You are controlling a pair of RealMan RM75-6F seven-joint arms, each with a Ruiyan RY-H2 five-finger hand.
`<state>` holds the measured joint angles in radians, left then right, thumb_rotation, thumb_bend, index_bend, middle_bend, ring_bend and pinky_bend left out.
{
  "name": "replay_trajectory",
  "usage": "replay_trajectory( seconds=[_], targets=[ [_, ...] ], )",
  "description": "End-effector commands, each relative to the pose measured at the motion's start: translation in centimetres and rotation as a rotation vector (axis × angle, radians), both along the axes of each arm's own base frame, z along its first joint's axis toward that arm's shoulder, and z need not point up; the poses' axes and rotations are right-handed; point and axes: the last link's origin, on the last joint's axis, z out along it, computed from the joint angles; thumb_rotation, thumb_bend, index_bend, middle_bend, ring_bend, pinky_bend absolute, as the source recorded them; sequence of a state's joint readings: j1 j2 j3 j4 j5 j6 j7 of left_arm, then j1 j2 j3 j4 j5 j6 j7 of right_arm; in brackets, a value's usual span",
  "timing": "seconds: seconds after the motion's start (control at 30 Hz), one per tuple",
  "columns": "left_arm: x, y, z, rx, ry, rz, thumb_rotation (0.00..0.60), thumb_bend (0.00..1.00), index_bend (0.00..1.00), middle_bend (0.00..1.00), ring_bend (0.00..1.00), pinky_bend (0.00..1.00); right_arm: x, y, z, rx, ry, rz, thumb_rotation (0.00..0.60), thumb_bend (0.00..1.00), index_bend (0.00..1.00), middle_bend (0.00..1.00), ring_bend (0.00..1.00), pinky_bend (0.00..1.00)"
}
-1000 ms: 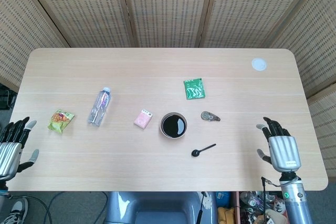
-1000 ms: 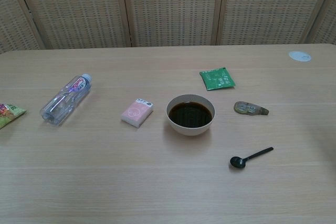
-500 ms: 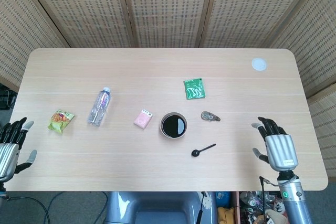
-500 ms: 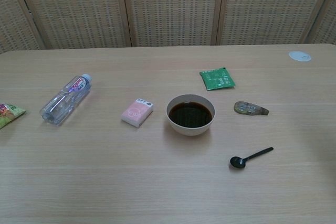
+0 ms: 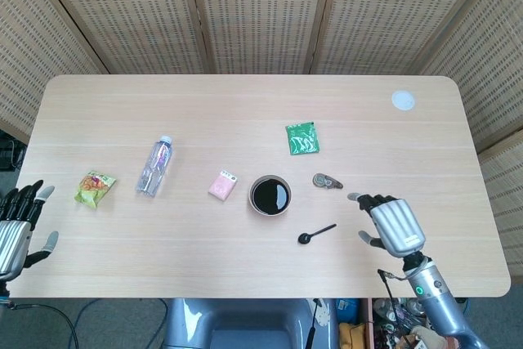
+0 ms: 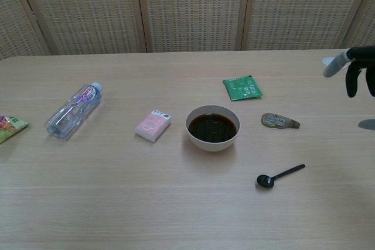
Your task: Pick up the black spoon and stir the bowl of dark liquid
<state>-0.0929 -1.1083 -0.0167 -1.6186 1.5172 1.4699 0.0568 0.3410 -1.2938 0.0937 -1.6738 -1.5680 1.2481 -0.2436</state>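
The black spoon (image 5: 316, 234) (image 6: 279, 175) lies flat on the table, just right of and in front of the white bowl of dark liquid (image 5: 270, 195) (image 6: 212, 127). My right hand (image 5: 389, 225) (image 6: 356, 74) hovers to the right of the spoon, fingers spread, holding nothing; only its fingertips show at the chest view's right edge. My left hand (image 5: 16, 226) stays at the table's far left edge, fingers apart and empty, far from the spoon.
A correction tape dispenser (image 5: 327, 181) lies right of the bowl, a green packet (image 5: 301, 137) behind it. A pink pack (image 5: 222, 185), a water bottle (image 5: 156, 166) and a snack bag (image 5: 95, 188) lie to the left. A white disc (image 5: 402, 100) sits far right.
My right hand has moved left over the table toward the spoon and entered the chest view. My left hand has stayed in place. Objects have not moved.
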Motion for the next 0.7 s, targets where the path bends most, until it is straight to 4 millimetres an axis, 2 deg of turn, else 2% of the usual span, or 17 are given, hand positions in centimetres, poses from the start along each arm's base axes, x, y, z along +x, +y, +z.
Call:
replay_trajectory(
  seconds=[0.03, 0.23, 0.4, 0.7],
  targets=[
    [-0.1, 0.0, 0.1, 0.004, -0.001, 0.002, 0.6, 0.41, 0.05, 0.0, 0.0, 0.0, 1.1, -1.0, -2.0, 0.097, 0.045, 0.053, 0.6, 0.31, 0.37, 0.7, 0.73, 0.81],
    [-0.3, 0.1, 0.3, 0.005, 0.01, 0.011, 0.6, 0.41, 0.05, 0.0, 0.0, 0.0, 2.0, -1.8, -4.4, 0.178, 0.099, 0.08, 0.6, 0.31, 0.48, 0.82, 0.86, 0.95],
    [-0.4, 0.1, 0.2, 0.002, 0.006, 0.011, 0.6, 0.41, 0.05, 0.0, 0.0, 0.0, 2.4, -2.2, -6.3, 0.228, 0.105, 0.082, 0.6, 0.31, 0.52, 0.85, 0.89, 0.97],
    [-0.7, 0.2, 0.1, 0.0, 0.005, 0.014, 0.6, 0.41, 0.05, 0.0, 0.0, 0.0, 2.7, -3.1, -9.1, 0.272, 0.15, 0.095, 0.6, 0.39, 0.52, 0.86, 0.91, 0.99]
  ],
)
